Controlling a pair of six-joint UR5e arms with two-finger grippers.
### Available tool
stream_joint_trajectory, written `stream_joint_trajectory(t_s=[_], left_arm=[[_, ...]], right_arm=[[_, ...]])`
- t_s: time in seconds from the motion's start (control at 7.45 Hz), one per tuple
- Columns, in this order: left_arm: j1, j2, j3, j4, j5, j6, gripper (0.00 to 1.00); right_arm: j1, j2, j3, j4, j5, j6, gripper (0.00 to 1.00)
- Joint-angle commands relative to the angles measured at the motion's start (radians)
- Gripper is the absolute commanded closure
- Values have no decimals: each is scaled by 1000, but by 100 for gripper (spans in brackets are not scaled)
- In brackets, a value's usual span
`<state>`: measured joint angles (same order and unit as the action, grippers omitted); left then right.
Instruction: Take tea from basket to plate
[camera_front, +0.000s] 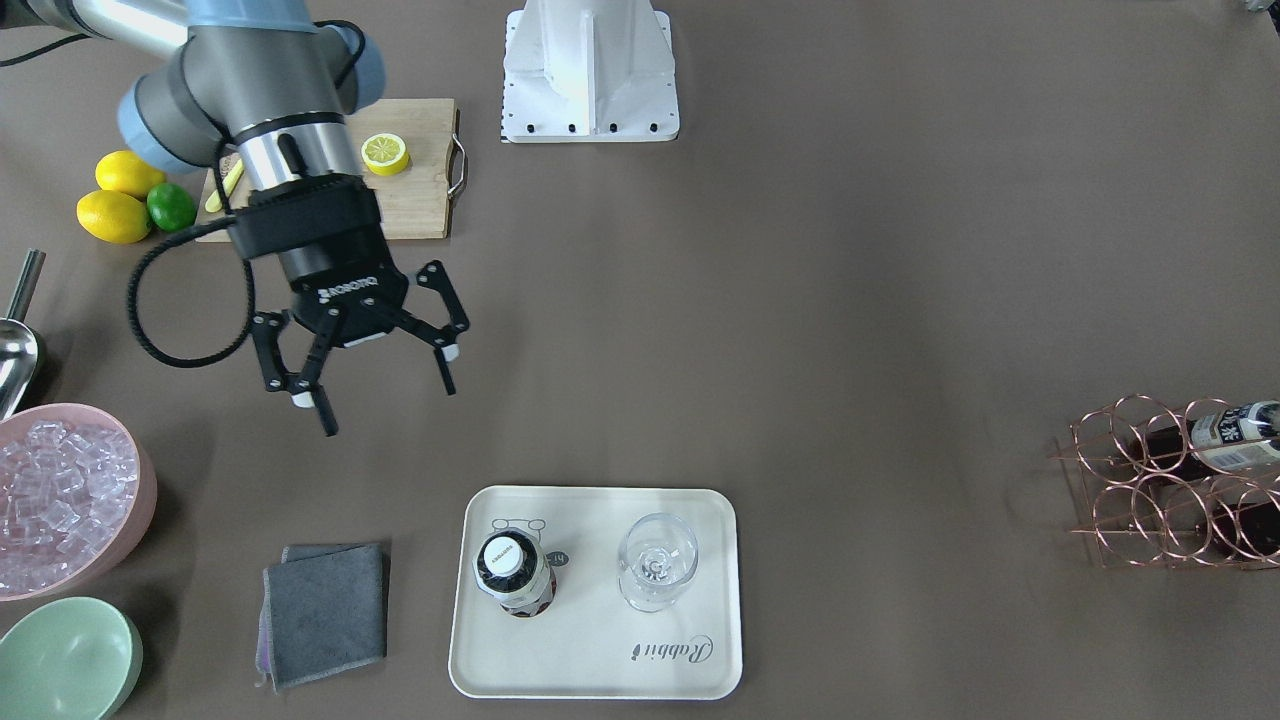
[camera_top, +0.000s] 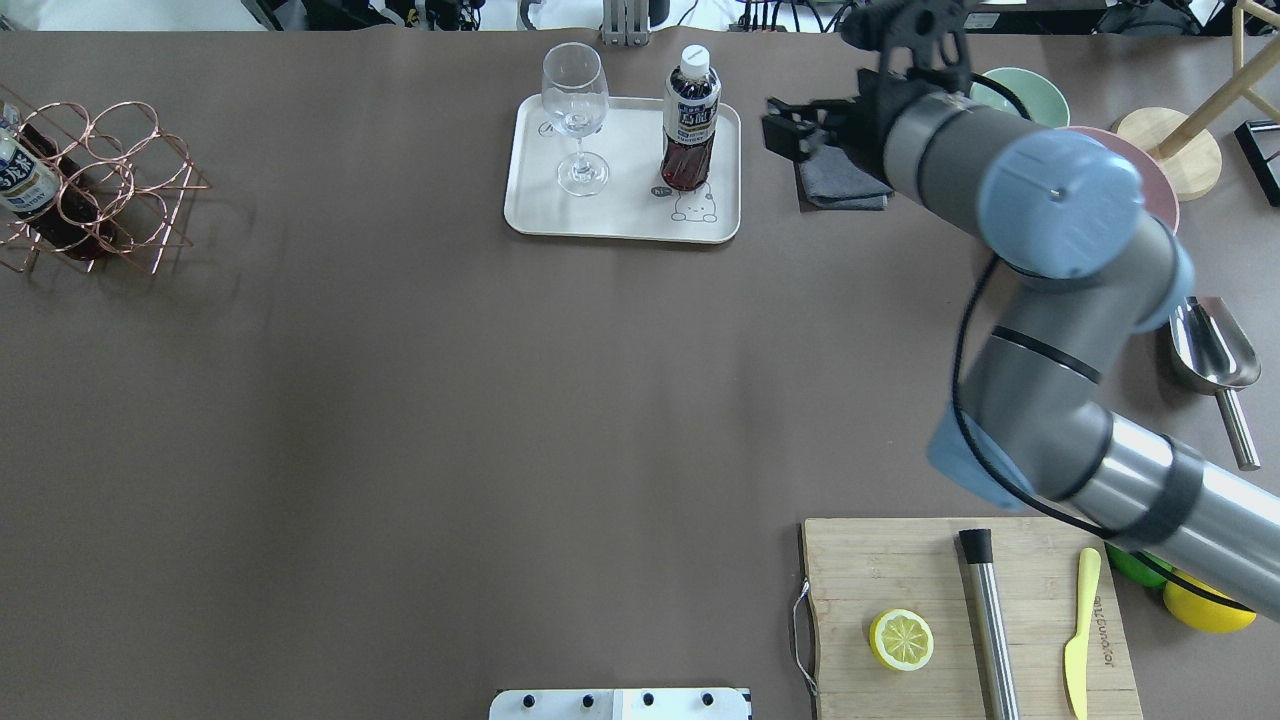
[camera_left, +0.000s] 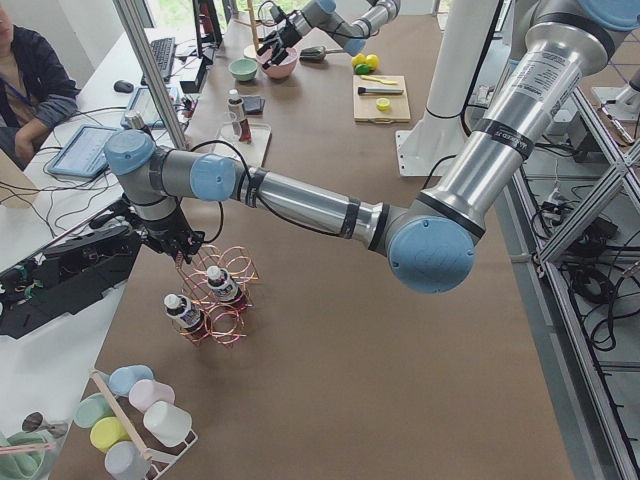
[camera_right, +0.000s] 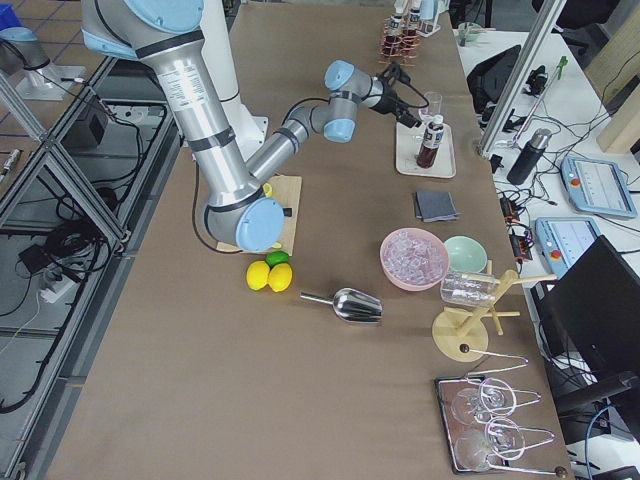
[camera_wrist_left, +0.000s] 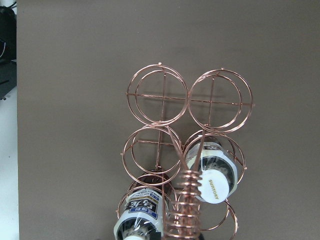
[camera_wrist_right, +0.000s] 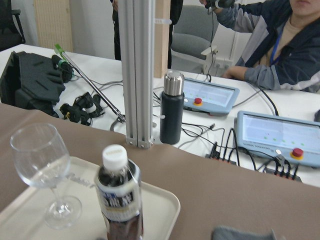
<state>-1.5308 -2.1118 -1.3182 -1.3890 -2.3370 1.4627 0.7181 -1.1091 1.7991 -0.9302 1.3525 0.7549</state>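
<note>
Brown worktop (camera_front: 800, 300): one tea (camera_front: 514, 572) stands on the plate (camera_front: 600, 660); right gripper (camera_front: 388, 404) nearby, fingers (camera_front: 325, 418) spread wide, empty. Left gripper (camera_left: 180, 255) hovers over the basket (camera_wrist_left: 160, 95), opening untellable; a bottle (camera_wrist_left: 212, 177) lifted askew could snag and drag it.

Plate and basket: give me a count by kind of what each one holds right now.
Tea bottle standing on the plate: 1
Tea bottles standing in the basket: 2
Wine glass on the plate: 1
Total: 4
</note>
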Motion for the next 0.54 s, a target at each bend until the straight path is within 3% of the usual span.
stream_joint_trajectory(t_s=[0.0, 0.13, 0.4], left_arm=[[0, 0, -3, -8, 1, -4, 100], [0, 0, -9, -5, 1, -7, 100], [-2, 0, -15, -2, 1, -8, 100]], right_arm=[[46, -384, 193, 2, 220, 47, 0], [93, -467, 194, -8, 357, 47, 0], [273, -473, 198, -291, 711, 31, 0]])
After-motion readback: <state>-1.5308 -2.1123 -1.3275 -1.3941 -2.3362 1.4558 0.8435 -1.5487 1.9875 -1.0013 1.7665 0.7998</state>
